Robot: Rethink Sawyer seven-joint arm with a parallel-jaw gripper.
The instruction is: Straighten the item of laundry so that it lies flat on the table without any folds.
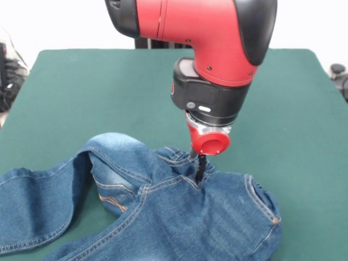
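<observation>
The item of laundry, a small pair of blue jeans [163,212], lies rumpled at the near edge of the dark green table [81,92]. One leg stretches to the left, folded over itself, with a raised hump of cloth near the middle. The waistband end lies at the right, running out of the picture at the bottom. The red and black arm comes down from above, and my gripper [200,169] presses its thin black tip into the denim just right of the hump. Whether it is open or shut on the cloth does not show.
The green tabletop stretches wide behind and to both sides of the jeans. Dark equipment [11,70] sits off the table at the left edge, and another dark object [340,76] at the right edge.
</observation>
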